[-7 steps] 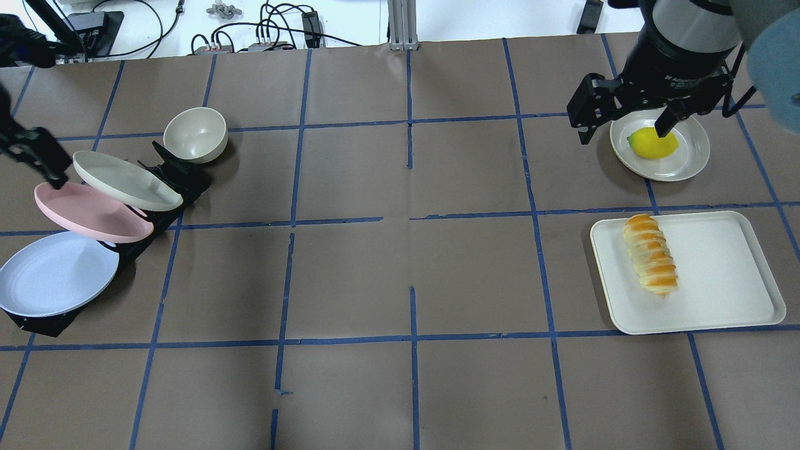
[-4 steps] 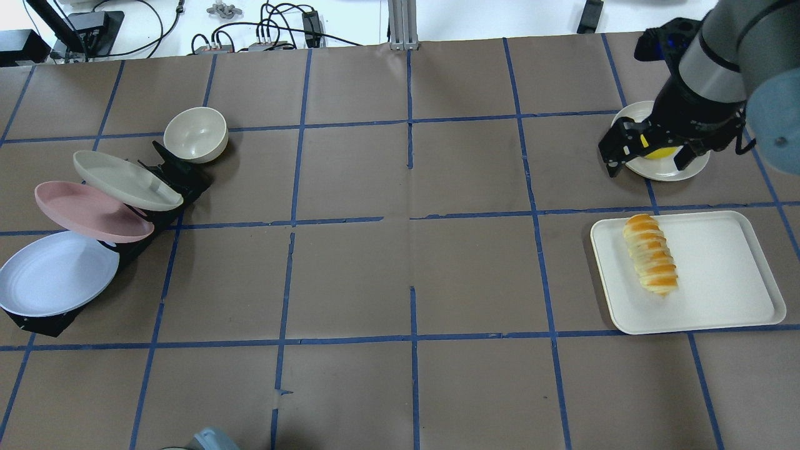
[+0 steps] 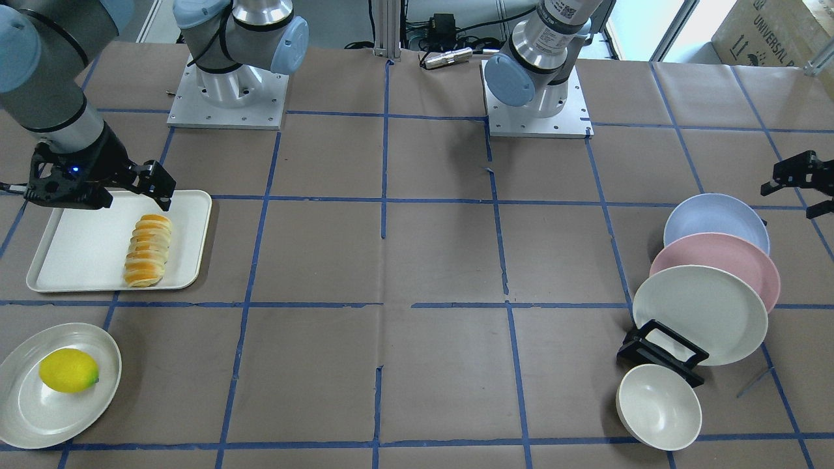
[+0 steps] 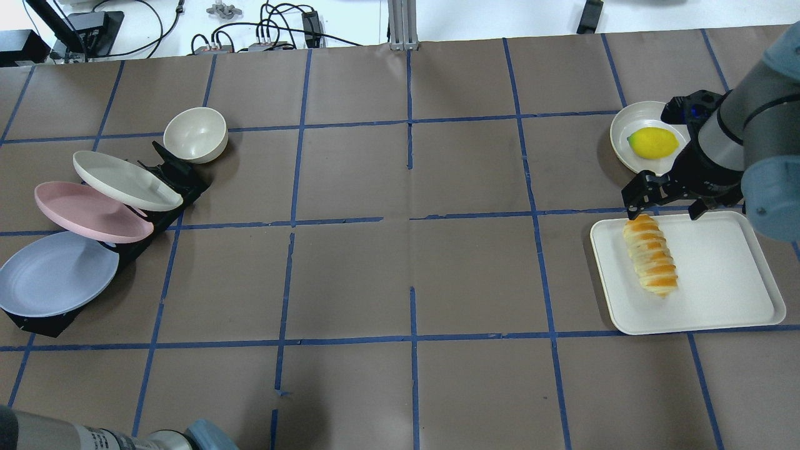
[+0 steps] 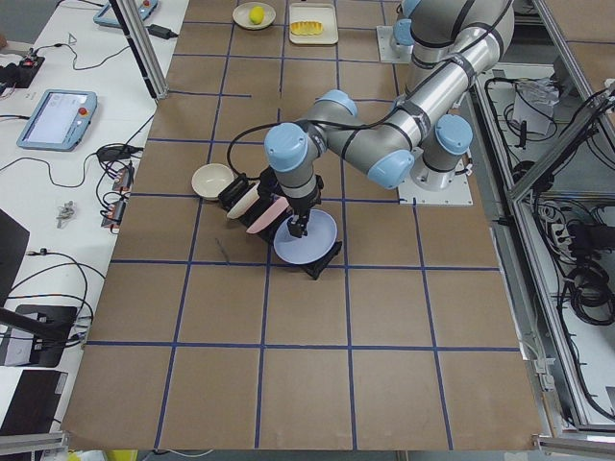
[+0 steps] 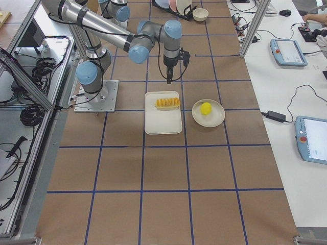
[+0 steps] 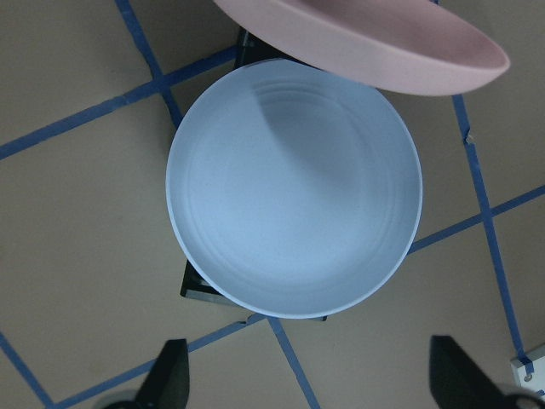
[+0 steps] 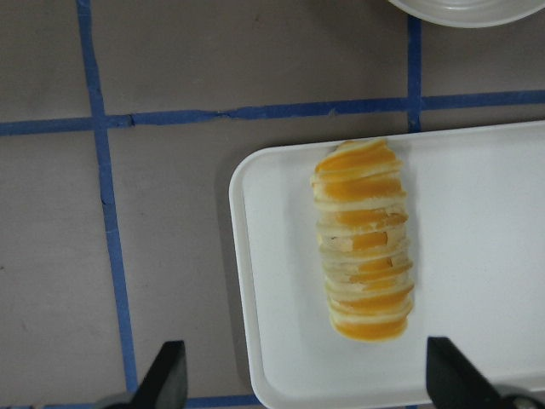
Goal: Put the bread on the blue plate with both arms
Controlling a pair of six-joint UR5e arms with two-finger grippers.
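Note:
The striped orange-and-cream bread [image 4: 650, 255] lies crosswise on the left part of a white tray [image 4: 725, 281]; it also shows in the front view [image 3: 148, 251] and the right wrist view [image 8: 366, 243]. My right gripper [image 4: 664, 211] is open and empty, above the tray's far edge by the bread's far end [image 3: 133, 198]. The blue plate [image 4: 56, 273] leans in a black rack at the table's left end. My left gripper [image 3: 791, 198] is open and empty above it, with the plate [image 7: 294, 200] just beyond its fingertips [image 7: 170, 375].
A pink plate [image 4: 87, 212] and a cream plate [image 4: 122, 181] lean in the same rack [image 4: 181, 178], with a cream bowl [image 4: 195, 134] behind. A yellow lemon [image 4: 653, 142] sits on a cream plate [image 4: 622, 128] beyond the tray.
My right gripper has moved from over the lemon plate towards me to the tray's far edge. My left gripper has left the overhead view's left edge; its arm now shows at the bottom left.

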